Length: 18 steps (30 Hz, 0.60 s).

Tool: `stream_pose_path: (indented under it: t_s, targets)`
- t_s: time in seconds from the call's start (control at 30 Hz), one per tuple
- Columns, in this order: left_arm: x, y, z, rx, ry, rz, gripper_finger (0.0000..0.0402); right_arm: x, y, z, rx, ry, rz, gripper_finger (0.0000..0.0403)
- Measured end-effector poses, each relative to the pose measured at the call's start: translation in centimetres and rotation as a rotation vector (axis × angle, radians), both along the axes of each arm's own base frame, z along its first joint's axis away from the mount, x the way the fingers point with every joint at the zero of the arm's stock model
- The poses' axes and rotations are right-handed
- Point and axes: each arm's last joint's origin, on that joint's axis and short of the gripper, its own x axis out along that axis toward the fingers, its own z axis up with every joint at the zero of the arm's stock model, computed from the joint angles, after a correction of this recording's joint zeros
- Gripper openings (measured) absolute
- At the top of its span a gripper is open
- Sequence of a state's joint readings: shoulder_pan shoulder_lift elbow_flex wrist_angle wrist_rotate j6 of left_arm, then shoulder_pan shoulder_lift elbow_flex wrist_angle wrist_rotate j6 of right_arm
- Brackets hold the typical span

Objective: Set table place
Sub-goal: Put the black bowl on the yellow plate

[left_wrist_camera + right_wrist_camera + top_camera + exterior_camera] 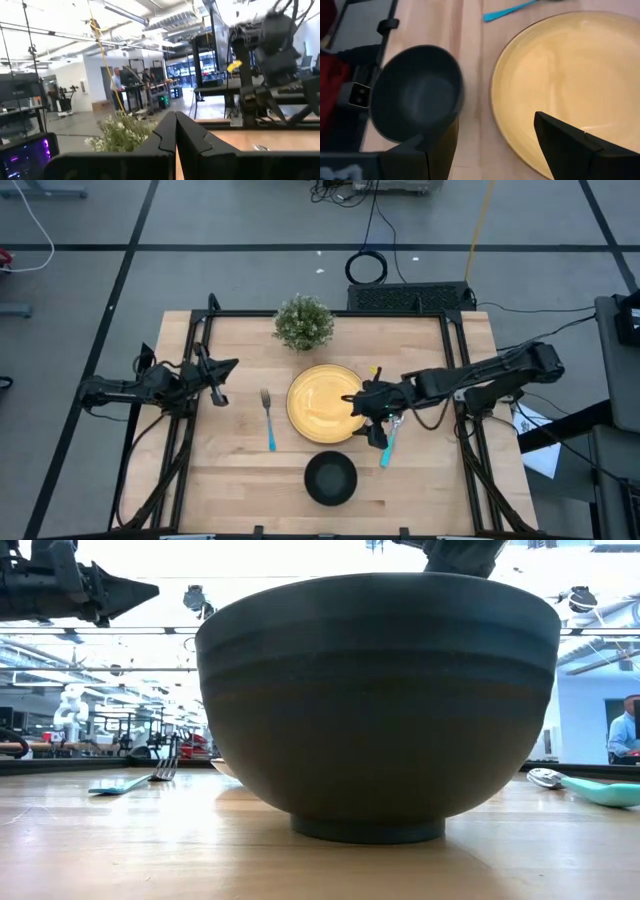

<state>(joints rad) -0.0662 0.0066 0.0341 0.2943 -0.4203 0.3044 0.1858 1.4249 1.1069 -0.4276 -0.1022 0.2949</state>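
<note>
Right gripper [372, 423] jaws apart above yellow plate [318, 402] rim, spoon [389, 442] just beside. Risk: descent nudging plate or spoon askew. Left gripper [217, 380] jaws together, empty.

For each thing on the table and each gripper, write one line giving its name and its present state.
Yellow plate: flat on the table, empty.
Black bowl: upright, empty, in front of the plate, apart from it.
Fork: lying flat left of the plate.
Spoon: lying flat right of the plate.
Potted plant: upright behind the plate.
Left gripper: shut, empty, above the table's left side.
Right gripper: open, empty, over the plate's right edge.
</note>
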Motion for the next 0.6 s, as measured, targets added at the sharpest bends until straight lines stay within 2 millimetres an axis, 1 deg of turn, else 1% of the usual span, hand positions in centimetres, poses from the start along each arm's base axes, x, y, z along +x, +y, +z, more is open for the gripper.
stream_pose_path:
  t_s: [0.2,0.33,0.43,0.6]
  targets:
    - [0.2,0.0,-0.7,-0.082,0.048,-0.026,0.0008,0.9,2.3,-0.3,0.041,0.021,0.034,0.0252]
    - [0.2,0.0,-0.8,-0.101,0.045,-0.031,0.0008,1.5,3.5,-0.2,0.054,-0.031,0.058,0.0252]
    - [0.2,0.0,-0.8,-0.112,0.043,-0.036,0.0008,2.0,4.1,-0.3,0.081,-0.065,0.054,0.0252]
    - [0.2,0.0,-0.8,-0.113,0.043,-0.039,0.0008,2.8,4.5,-1.4,0.09,-0.051,-0.015,0.0252]
